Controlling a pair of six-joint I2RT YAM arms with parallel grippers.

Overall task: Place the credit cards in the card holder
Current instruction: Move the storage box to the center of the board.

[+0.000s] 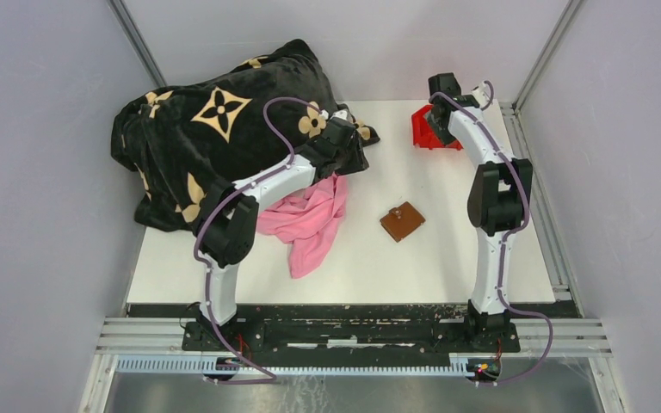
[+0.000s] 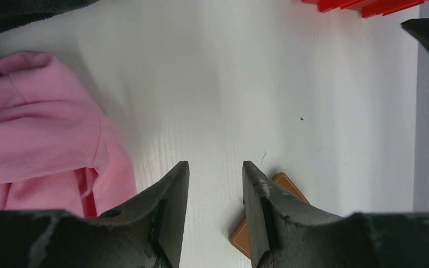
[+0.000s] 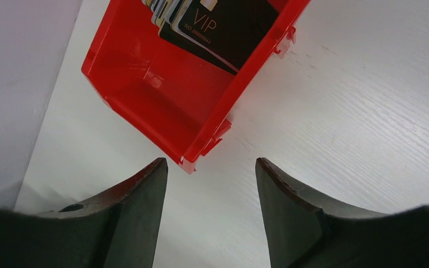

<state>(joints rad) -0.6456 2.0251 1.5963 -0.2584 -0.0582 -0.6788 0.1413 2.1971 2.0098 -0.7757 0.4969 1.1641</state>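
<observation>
— Anything in a container?
— Cards [image 3: 229,28] in the red bin [image 3: 156,95], bunched at one end, a dark one marked VIP on top. Bare red floor at the other end. Parked at the far right corner of the table [image 1: 413,267].
— And the holder?
— Holder [image 1: 403,221] lying closed, snap tab across it, right of the table's middle, well apart from the bin.
— Jaws?
— Left gripper [image 2: 215,164]: moderately parted, gripping nothing, above bare tabletop near the pink cloth [image 1: 310,224]. Right gripper [image 3: 211,162]: spread wide, gripping nothing, hanging over the bin's nearest corner.
— Surface and room?
— White top with a faint wood grain. Black blanket [image 1: 215,146] with tan flower prints heaped on the far left corner, spilling past the left edge. Pink cloth crumpled against it, trailing toward the near edge. Pale grey walls [image 1: 43,172] on three sides.
— Hard to make out?
— Number of cards: overlapping, and cut off at the top of the right wrist view. From the left wrist, holder half hidden behind one finger. From above, bin mostly behind the right arm, part of the pink cloth under the left arm.
</observation>
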